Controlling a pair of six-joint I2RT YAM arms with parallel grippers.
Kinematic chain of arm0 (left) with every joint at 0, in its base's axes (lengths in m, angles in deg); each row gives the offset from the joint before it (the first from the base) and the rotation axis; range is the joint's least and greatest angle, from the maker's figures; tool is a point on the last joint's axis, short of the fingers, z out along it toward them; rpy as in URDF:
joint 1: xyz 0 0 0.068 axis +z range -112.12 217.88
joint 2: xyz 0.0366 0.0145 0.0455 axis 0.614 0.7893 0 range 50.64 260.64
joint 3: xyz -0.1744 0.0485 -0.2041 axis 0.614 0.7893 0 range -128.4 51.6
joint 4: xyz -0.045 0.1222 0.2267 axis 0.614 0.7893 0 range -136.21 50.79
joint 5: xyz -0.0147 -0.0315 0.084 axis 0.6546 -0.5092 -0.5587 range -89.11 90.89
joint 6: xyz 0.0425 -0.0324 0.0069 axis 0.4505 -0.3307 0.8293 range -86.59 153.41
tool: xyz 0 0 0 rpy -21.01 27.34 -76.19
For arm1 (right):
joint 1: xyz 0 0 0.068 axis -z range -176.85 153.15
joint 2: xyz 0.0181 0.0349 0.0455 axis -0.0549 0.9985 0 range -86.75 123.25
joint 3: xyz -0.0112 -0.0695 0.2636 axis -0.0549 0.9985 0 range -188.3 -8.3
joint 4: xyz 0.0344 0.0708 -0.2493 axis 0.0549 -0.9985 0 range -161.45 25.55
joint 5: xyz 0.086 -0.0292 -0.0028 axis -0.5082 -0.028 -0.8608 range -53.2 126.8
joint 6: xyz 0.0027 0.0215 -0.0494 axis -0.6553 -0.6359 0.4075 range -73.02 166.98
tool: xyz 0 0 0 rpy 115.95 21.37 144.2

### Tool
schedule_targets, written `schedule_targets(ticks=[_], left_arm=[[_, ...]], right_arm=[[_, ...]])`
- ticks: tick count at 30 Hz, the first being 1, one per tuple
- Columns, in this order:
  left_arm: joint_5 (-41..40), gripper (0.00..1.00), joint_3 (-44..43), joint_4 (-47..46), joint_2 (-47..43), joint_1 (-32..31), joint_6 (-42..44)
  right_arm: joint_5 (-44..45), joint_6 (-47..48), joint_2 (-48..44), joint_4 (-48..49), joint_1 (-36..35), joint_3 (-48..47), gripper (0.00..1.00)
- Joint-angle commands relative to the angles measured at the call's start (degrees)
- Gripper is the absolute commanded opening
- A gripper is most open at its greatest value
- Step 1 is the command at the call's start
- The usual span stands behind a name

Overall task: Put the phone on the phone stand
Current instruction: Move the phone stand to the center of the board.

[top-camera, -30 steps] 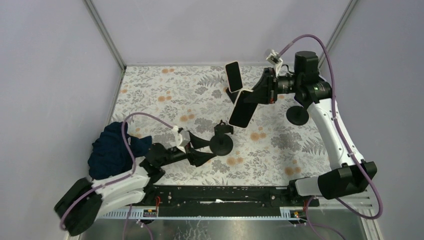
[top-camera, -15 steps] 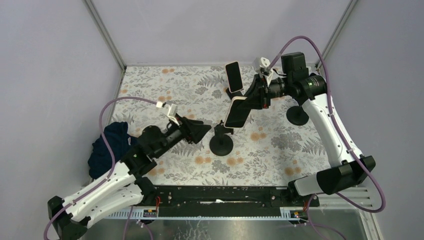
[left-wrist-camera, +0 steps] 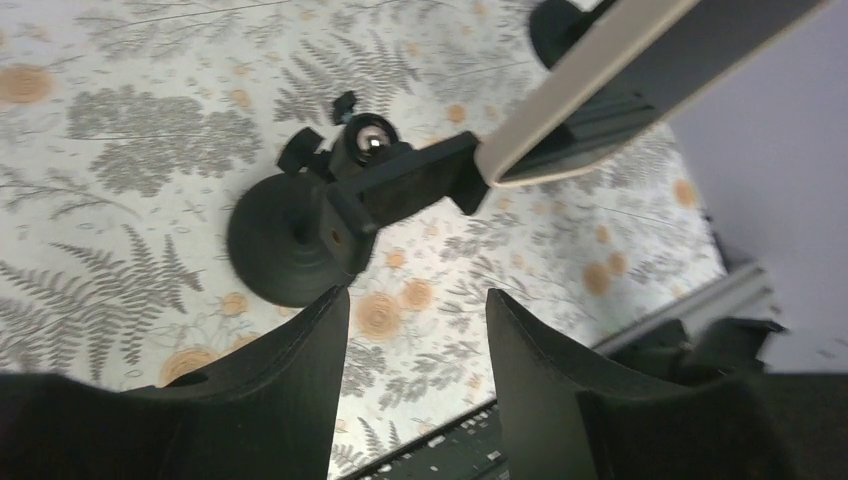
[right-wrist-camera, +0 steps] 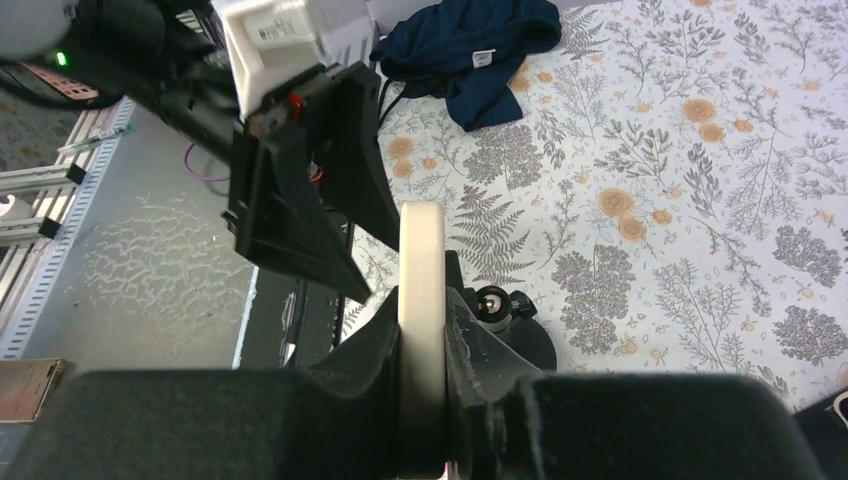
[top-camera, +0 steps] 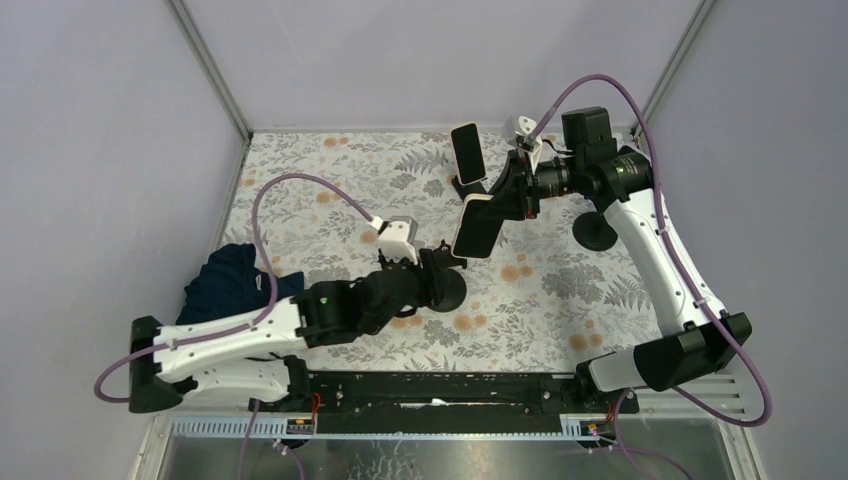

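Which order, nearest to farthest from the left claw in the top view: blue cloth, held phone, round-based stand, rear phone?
Measured from the left claw:
1. round-based stand, right at the claw's tips, centre.
2. held phone, just beyond, gripped by the right claw.
3. rear phone, propped up at the back.
4. blue cloth, off at the left edge.

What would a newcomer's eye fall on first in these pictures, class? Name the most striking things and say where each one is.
First comes the phone, held in the air over the middle of the floral table by the right pincer. Next is the black phone stand, standing close by on the table with the left pincer open beside it. A dark blue cloth lies at the table's left edge.
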Motion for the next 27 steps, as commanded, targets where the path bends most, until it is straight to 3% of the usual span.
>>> schedule_targets(ticks=[1, 7, 19, 27], left_arm=[[-11.75, 0.59, -3.67, 7.43, 5.61, -0.78, -3.11], [-18.05, 0.55, -5.67, 10.00, 8.00, -0.70, -5.06], [-12.74, 0.43, -6.75, 6.15, 10.92, 2.26, -1.22], [-11.35, 0.16, -6.72, 5.61, 10.48, 2.73, 0.11]], right_arm=[[-2.15, -2.30, -2.71, 3.40, -0.04, 0.89, 0.00], [-2.26, -2.46, -3.15, 3.74, -0.06, 1.79, 0.00], [-2.30, -2.87, -3.32, 3.98, -0.05, 2.05, 0.00], [-2.87, -3.13, -3.19, 3.99, -0.06, 1.87, 0.00]])
